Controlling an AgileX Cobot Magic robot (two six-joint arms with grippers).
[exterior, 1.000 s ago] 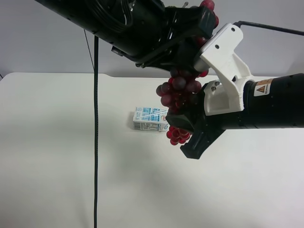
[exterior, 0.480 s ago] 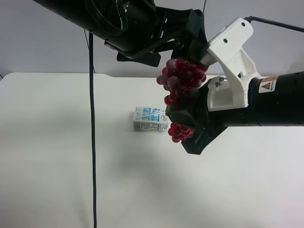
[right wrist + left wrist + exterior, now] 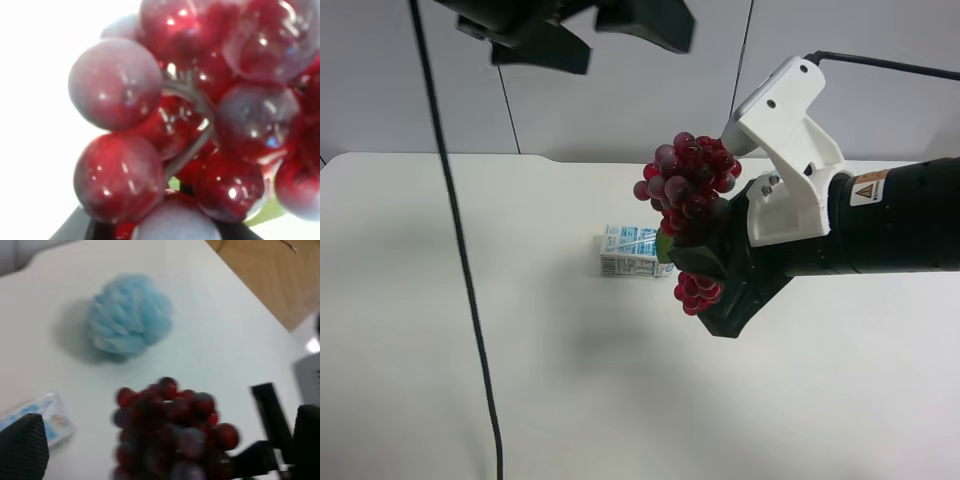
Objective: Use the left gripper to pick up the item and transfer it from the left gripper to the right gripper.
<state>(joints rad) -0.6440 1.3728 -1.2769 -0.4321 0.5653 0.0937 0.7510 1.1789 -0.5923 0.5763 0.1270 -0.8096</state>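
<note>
Grapes [image 3: 685, 185] held aloft by the right tool [image 3: 705, 280]

Pinched in that tool, the bunch hangs above the tabletop [image 3: 440, 320], just right of the carton [image 3: 632, 250]. The left tool [image 3: 592, 30] stands spread wide, high and well apart. White surface stretches broadly left and near of the carton; the tabletop's far edge runs behind it

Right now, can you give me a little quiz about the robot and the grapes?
1. True or false: the right gripper is shut on the grapes.
2. Which of these lies on the table? A a spoon, B a carton, C a cup.
3. Fill in the gap: the left gripper, up high, holds nothing and its jaws stand ____.
Key: 1 true; 2 B; 3 open.
</note>
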